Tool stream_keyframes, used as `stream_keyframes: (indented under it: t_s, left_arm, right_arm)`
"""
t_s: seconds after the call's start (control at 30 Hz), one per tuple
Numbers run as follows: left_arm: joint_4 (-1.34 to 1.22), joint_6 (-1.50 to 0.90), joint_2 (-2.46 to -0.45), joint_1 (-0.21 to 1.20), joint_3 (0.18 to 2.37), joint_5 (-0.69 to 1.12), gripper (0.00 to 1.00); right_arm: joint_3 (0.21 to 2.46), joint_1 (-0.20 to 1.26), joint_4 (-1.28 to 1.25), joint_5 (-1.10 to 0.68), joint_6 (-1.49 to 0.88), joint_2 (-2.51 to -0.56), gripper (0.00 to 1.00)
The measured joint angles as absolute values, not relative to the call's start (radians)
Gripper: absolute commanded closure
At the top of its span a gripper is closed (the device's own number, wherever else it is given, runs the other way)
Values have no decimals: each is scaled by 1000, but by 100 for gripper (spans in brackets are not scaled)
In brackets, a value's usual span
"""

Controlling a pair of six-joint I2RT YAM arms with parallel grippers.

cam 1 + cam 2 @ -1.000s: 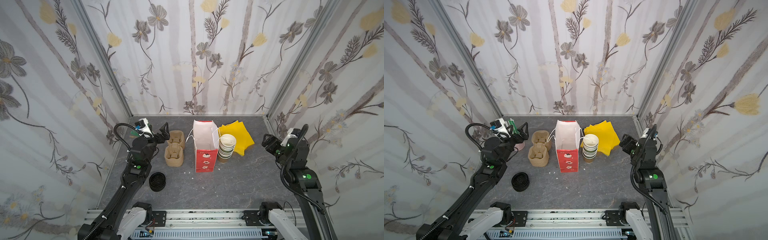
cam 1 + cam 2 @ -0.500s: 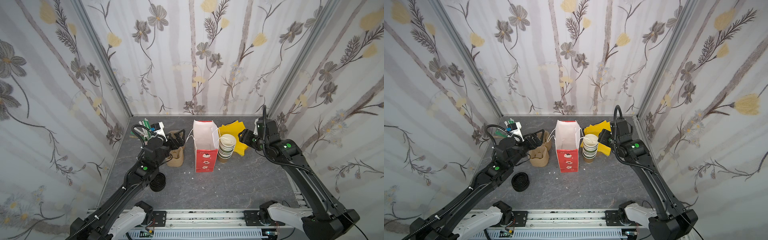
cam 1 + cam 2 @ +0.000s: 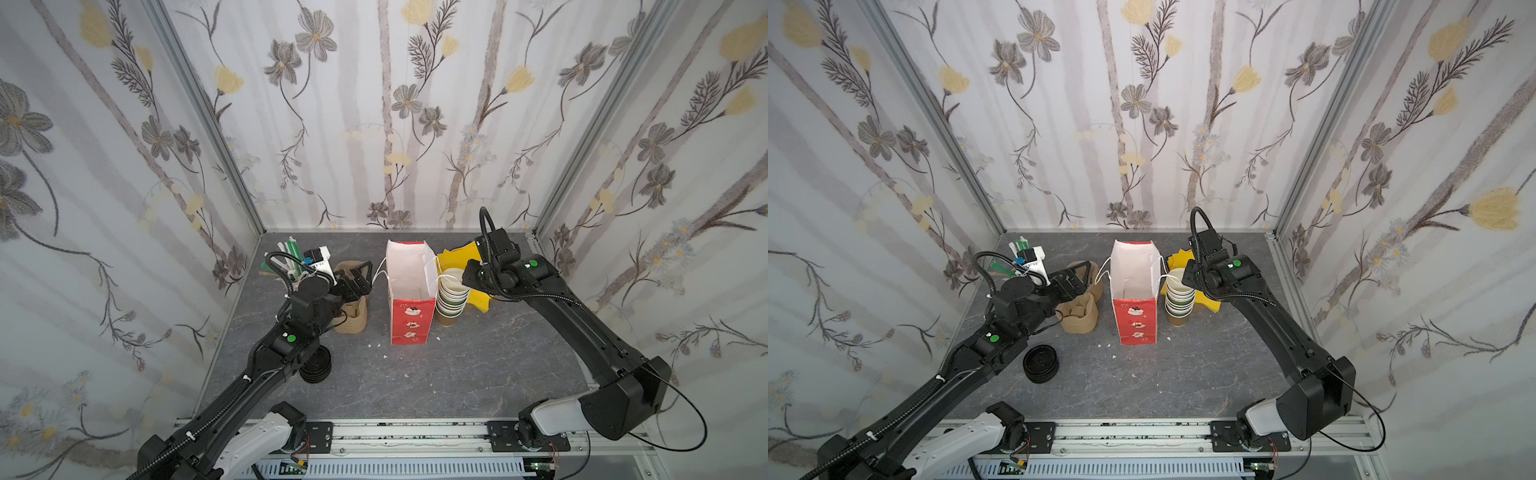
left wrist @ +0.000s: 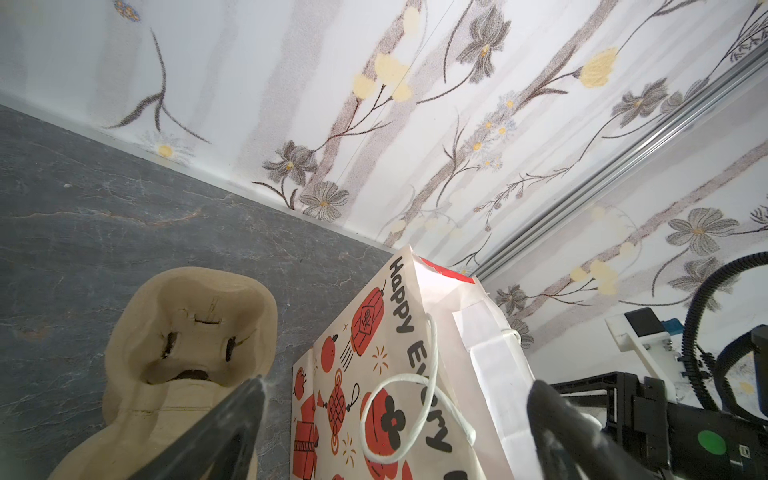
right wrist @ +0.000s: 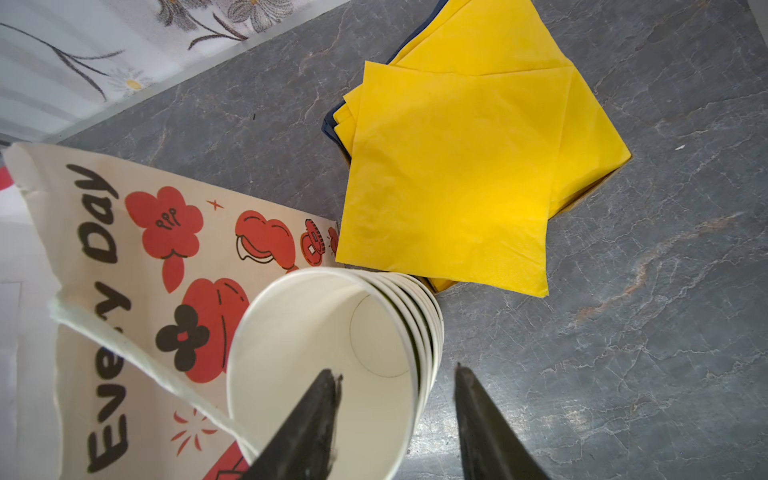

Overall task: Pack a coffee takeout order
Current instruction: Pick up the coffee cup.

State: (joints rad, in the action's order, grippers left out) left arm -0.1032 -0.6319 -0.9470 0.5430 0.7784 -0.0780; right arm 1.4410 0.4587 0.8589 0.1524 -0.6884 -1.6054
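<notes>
i'm driving this from afar, and it's a lab test booth, not a real café. the walls (image 3: 374, 124) are flowered wallpaper panels framed by aluminium corner posts (image 3: 211, 124). the grey stone-look desk (image 3: 457, 374) ends at a slotted metal rail (image 3: 415, 434), where my left arm (image 3: 266, 365) and right arm (image 3: 582, 328) are bolted.

Crowded back row, open front!
Red bag (image 3: 409, 328) stands in the middle of the desk (image 3: 457, 374), cup stack (image 3: 451, 297) just beside its right, napkins (image 5: 449, 174) behind that; carrier (image 3: 352, 318) just left, with a narrow lane between. Lids (image 3: 1040, 363) block front-left. Right tool (image 5: 395, 372) straddles the top cup's rim. The desk front is a wide passage.
</notes>
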Motion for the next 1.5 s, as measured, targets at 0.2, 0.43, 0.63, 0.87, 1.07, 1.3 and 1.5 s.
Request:
stream_keyframes:
  t_s: [0.2,0.43,0.63,0.87,1.07,1.3,1.5]
  left_arm:
    - [-100,-632,-945,543,778,-82,0]
    - [-97,-632,-943,543,778,-88,0]
    - [-97,-631,-941,543,778,-98,0]
    - [-97,-631,-941,543,778,-103,0]
    - [-97,-631,-941,543,778,-104,0]
    - [-97,-631,-940,543,780,-104,0]
    - [-97,-631,-940,543,780,-104,0]
  right_arm:
    - [1455,459,869,152,-688,-1658,77]
    - [1493,463,901,167,-688,-1673,80]
    - [1511,467,930,195,-687,-1679,83]
    - [1511,469,946,197,-680,-1691,83]
    - [1511,470,947,196,-680,-1697,95]
    - [1530,471,961,193,-680,-1697,98]
    - [1559,471,983,194,-680,-1674,99]
